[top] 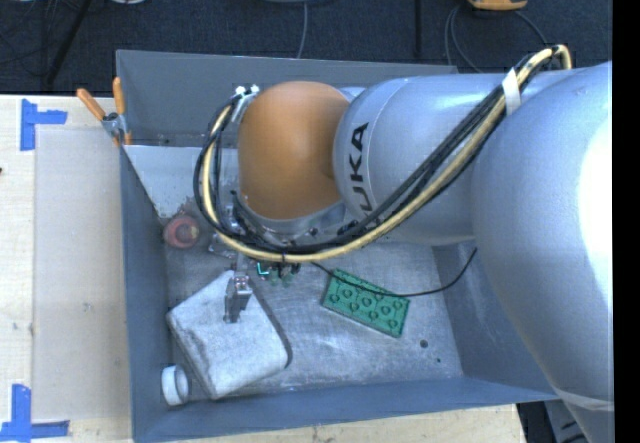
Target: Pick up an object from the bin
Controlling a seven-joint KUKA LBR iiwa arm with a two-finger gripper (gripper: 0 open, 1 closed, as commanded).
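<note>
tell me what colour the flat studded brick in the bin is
Green, seen in the camera view: the brick lies on the bin floor.

The only writing that can be read is the black letters [358, 169] "UKA" on the grey arm [440, 151], running along its rounded part beside the orange cover [285, 146]. The start of the word is hidden behind the cables [400, 211].

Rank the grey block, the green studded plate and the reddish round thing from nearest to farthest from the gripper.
1. Grey block, lower left, right under the gripper.
2. Reddish round thing, upper left by the wall.
3. Green studded plate, to the right.
</note>
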